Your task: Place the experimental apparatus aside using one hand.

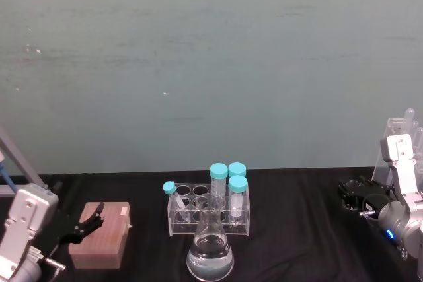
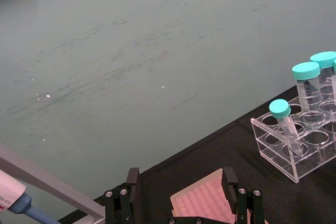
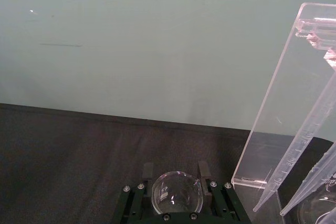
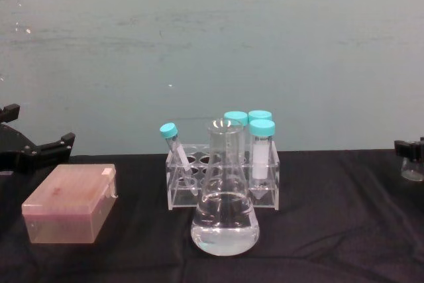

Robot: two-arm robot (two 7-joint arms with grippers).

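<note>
Left pincer (image 1: pixel 89 219) hangs just beside the pink box (image 1: pixel 99 236), fingers apart. The flask (image 4: pixel 225 223) stands neck-up, well left of the right pincer (image 3: pixel 176 171), which is clamped on the small beaker (image 3: pixel 177 195), apparently upright with its axis vertical. Risks: the slick glass could slip, or a swing could clip the acrylic stand (image 3: pixel 283 103) just beside it.

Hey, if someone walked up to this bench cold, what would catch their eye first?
Probably the conical flask of clear liquid standing front and centre on the black table, with a clear rack of teal-capped tubes just behind it. At the far right, the right gripper is shut on a small glass beaker beside a tall acrylic stand. At the left, the open left gripper hovers by a pink box.
</note>
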